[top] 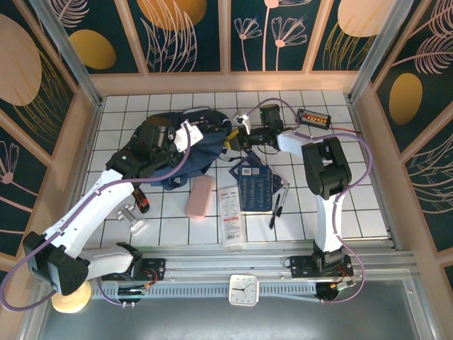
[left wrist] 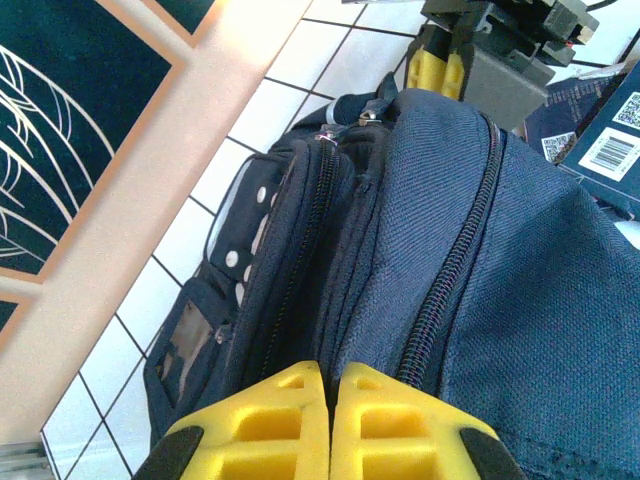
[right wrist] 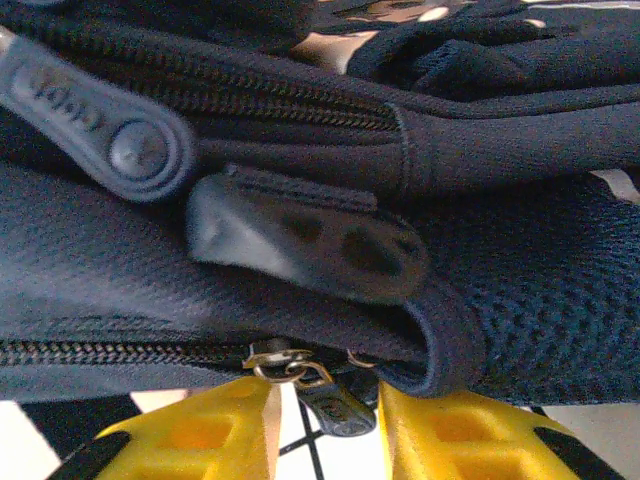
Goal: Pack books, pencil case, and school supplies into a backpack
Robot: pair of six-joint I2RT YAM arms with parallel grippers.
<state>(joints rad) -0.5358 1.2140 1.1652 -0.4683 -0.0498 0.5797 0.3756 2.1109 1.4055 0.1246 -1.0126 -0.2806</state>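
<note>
Starting with the biggest thing, you had the backpack (left wrist: 520, 300) lying slumped right at both sets of fingertips. It was soft navy fabric that would sag and fold rather than hold its mouth open. The left gripper (left wrist: 330, 420) had its fingers pressed fully together, with the bag's cloth and a closed zip line running up to their tips. Whether a fold was pinched between them could not be told. I judge the bag light but floppy, so a hold on a seam or the zip edge would serve better than one on a loose panel.

The navy book (top: 253, 185) lay flat behind the right fingers, towards the arm bases and apart from them. It looked thin and stiff, best taken by an edge. The white booklet (top: 230, 216) lay further back again and looked likely to bend. The pink pencil case (top: 200, 196) sat beside it, well clear of both grippers, soft and easy to pinch across its width. The two pens (top: 277, 205) lay near the book, slim and prone to roll.

The right gripper (right wrist: 325, 420) had its fingers standing apart with the small zip pull (right wrist: 335, 405) hanging between them. They were not clearly clamped on it. That tab looked smooth and free to swing, so you would want to close squarely on its flat faces.
</note>
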